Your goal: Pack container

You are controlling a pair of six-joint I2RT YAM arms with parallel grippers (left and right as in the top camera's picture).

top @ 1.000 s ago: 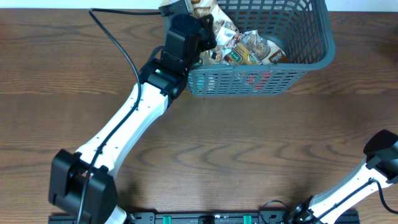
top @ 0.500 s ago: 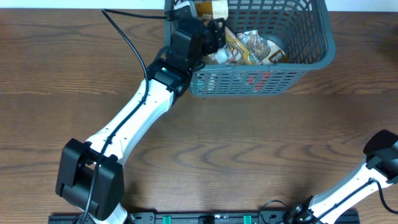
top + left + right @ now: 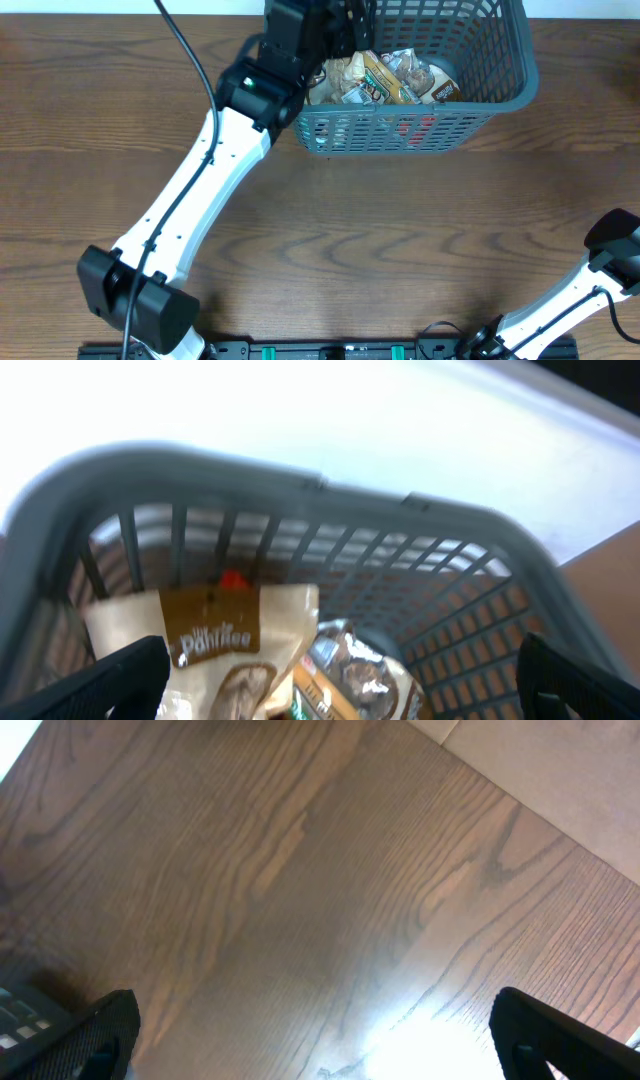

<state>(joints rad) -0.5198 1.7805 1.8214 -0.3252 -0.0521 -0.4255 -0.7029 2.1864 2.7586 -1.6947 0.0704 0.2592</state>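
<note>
The container (image 3: 515, 92) is a dark grey-blue slotted basket at the table's far edge, with several snack packets (image 3: 385, 78) lying inside. My left gripper (image 3: 345, 22) hovers over the basket's left end, open and holding nothing. In the left wrist view the container (image 3: 300, 482) curves around a tan packet (image 3: 215, 645) and a brown wrapped snack (image 3: 355, 665), both lying loose below the left gripper (image 3: 340, 700). Its fingertips (image 3: 115, 682) stand far apart. My right gripper (image 3: 320, 1050) is open over bare wood, away from the basket.
The right arm (image 3: 612, 252) rests at the table's near right corner. The left arm (image 3: 190, 200) stretches diagonally across the brown wood table (image 3: 420, 240), with a black cable (image 3: 190, 60) trailing at the far left. A pale floor strip shows beyond the table edge (image 3: 560, 780).
The left gripper opened and let go of the tan packet, which now lies in the basket. The left arm has lifted and shifted toward the far edge. The right arm has not moved.
</note>
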